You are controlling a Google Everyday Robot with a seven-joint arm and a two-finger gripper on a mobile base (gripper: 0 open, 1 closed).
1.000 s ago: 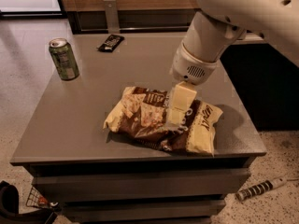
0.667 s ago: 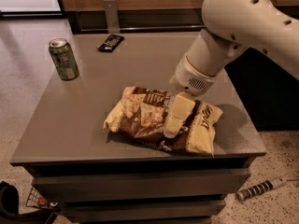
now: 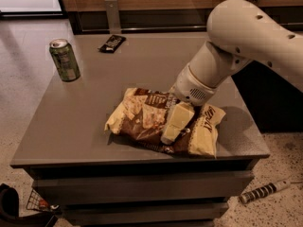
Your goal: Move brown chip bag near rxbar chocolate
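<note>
on the near half of the grey table [image 3: 71, 126], the gripper [image 3: 171, 132] is down on the middle of the brown chip bag [image 3: 142, 119]; whether it grips the bag, i cannot tell. well beyond the gripper, near the far edge, lies the rxbar chocolate [image 3: 112, 43]; a green can [image 3: 65, 60] stands further off, apart from both.
</note>
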